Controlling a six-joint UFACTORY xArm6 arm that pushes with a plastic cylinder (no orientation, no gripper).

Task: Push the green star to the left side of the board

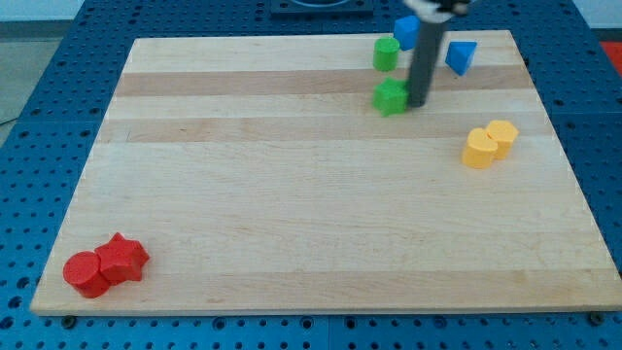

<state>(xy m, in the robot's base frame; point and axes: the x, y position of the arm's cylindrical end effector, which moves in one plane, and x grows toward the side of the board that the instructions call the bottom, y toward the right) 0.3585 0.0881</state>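
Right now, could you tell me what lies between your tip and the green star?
Nothing: in the camera view my tip stands right against the green star, on its right side in the view, with no block between.

- Our rod (pixel 426 58) is cut off by the view's top edge, so its upper part does not show, and it looks blurred along its length.
- The blue block (pixel 405 29) at the view's top is partly hidden behind the rod; we cannot tell its shape.
- The green star (pixel 391 96) is soft in outline, its points hard to make out.
- Whether my tip (pixel 419 102) touches the green star, we cannot tell.
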